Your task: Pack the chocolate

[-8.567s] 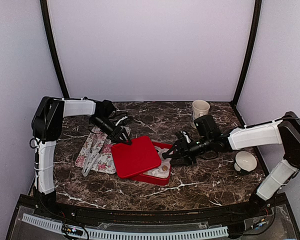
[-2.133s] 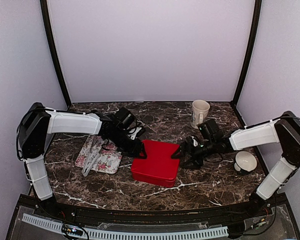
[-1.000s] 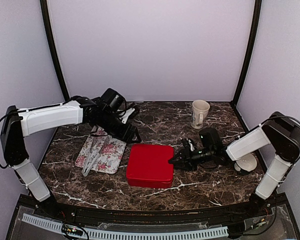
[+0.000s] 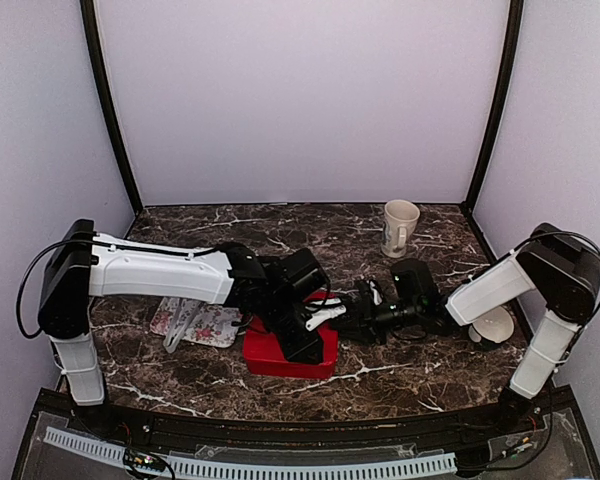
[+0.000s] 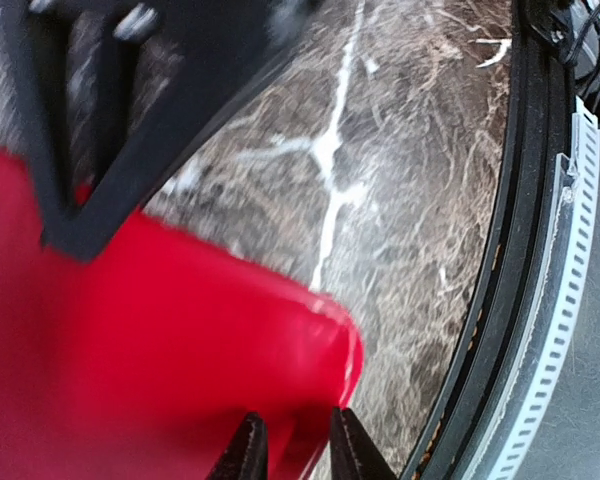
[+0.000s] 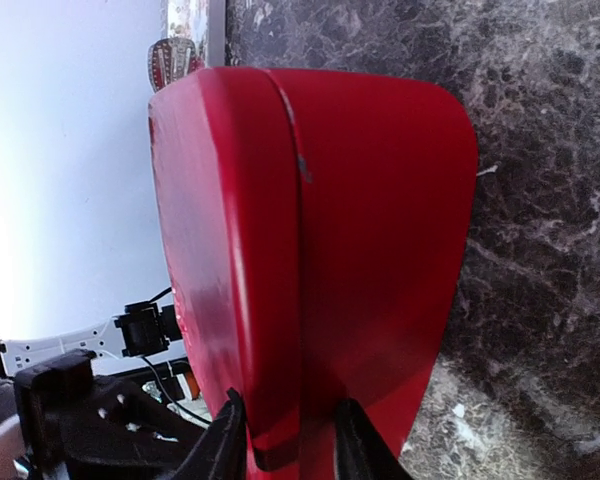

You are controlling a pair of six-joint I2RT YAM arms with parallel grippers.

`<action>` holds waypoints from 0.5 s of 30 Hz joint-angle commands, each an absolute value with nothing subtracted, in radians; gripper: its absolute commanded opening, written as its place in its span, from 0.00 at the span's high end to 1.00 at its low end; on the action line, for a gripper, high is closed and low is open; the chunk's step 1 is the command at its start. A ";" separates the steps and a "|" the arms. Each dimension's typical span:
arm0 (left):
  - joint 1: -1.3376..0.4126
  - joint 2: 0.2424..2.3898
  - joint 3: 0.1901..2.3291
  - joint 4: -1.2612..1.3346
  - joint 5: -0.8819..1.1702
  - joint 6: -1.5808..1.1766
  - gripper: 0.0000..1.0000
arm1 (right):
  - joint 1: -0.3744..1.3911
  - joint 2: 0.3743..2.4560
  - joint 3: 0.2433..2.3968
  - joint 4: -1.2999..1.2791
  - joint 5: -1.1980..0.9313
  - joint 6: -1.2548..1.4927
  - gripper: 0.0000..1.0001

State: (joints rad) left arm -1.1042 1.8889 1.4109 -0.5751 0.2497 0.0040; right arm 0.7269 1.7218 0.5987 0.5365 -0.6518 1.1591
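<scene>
The chocolate: is any of it in view? (Observer)

None. I see no ball in any view. The red box lies closed under my left gripper, so I judge the chocolate to be inside it. I cannot confirm that. (Operator)

What could go wrong from here, left to right? (Observer)

Left gripper: its fingers stand close together over a corner of the lid. I cannot tell whether they press it, pinch it or hang free. An off-centre push could tip the lid or slide the box toward the edge of the table, which lies just ahead of the fingertips.
Right gripper: the fingers stand narrow against the side of the box, at the seam of lid and base. I cannot tell whether they grip or merely touch. If both arms bear on the box at once, it may skid, or one side of the lid may spring up. The two wrists are near each other and could collide. (Operator)

Containers and contents? (Observer)

Behind the left gripper, beside its forearm: a floral cloth with tongs on it, no container.
Between the grippers: the red box, contents hidden.
Well beyond the right gripper, toward the back wall: a cream mug, upright, inside not visible.
Behind the right gripper, beside its forearm: a white bowl, mostly hidden, contents not discernible. (Operator)
</scene>
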 commanded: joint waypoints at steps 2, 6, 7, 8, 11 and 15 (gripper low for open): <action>-1.043 1.698 1.333 -0.647 0.243 -0.079 0.61 | 0.753 1.685 0.620 0.268 -0.592 1.110 0.53; -1.019 1.535 1.158 -0.626 0.257 -0.155 0.47 | 0.696 1.583 0.733 0.067 -0.522 0.982 0.25; -1.019 1.495 1.110 -0.628 0.262 -0.168 0.46 | 0.678 1.559 0.765 0.020 -0.506 0.941 0.21; -1.019 1.457 1.064 -0.634 0.272 -0.181 0.46 | 0.656 1.551 0.804 -0.031 -0.494 0.905 0.19; -1.022 1.362 0.943 -0.642 0.295 -0.241 0.49 | 0.609 1.612 0.947 -0.132 -0.478 0.788 0.16; -1.028 1.290 0.828 -0.604 0.301 -0.311 0.51 | 0.602 1.784 1.213 -0.238 -0.509 0.642 0.16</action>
